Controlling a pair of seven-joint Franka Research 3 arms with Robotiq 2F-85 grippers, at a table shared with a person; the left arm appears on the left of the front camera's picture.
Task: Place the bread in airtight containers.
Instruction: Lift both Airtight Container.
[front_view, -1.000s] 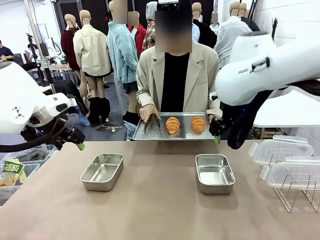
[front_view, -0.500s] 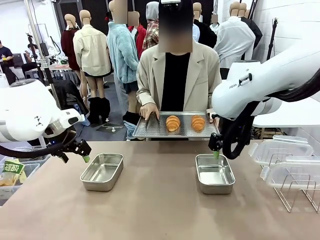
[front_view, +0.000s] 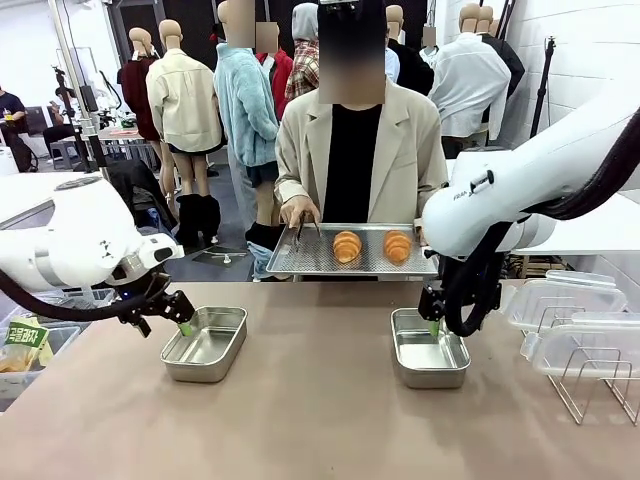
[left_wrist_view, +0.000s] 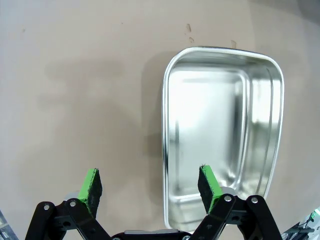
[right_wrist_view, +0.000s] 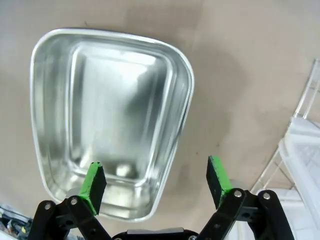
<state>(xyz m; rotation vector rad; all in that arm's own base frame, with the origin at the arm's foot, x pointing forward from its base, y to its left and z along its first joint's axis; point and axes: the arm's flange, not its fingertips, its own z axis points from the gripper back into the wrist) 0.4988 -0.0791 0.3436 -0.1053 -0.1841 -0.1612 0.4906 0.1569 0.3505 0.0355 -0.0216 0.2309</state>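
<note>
On the worktop (front_view: 310, 410) the left container (front_view: 196, 371) and the right container (front_view: 432, 377) lie well apart. Behind them, at the far edge, a person (front_view: 350, 165) holds a tray (front_view: 308, 260). On it lies a croissant (front_view: 347, 247) with a second croissant (front_view: 397, 246) to its right. Lids (front_view: 560, 305) and a wire rack (front_view: 590, 385) sit at the right edge.

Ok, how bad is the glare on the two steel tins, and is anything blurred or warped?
Left wrist view: the left tin washes out white across its floor; faint soft shadows on the table. Right wrist view: the right tin has bright streaks around a dark reflection, its sides bowed by the wide lens. Front view: evenly lit, sharp.
</note>
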